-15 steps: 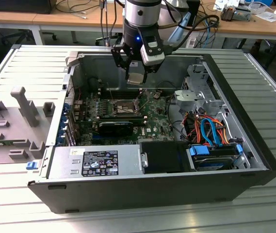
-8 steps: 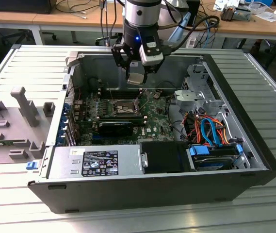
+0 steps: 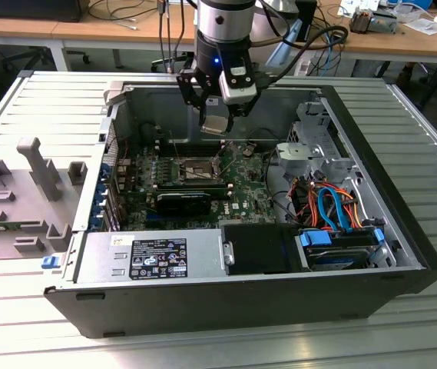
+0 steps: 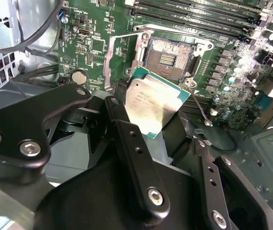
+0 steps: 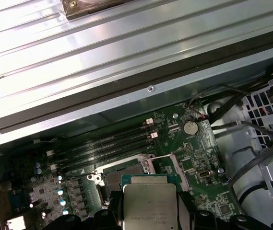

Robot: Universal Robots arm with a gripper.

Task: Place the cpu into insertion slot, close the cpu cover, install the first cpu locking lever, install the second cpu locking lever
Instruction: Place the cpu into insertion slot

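Cpu: pinched in my gripper, just short of bare insertion slot; I'd square corners, descend level.

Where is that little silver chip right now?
In the exterior view the cpu hangs in the robot's hand, in the air above the insertion slot on the green board, not yet seated.

cpu cropped at edge, insertion slot part-hidden
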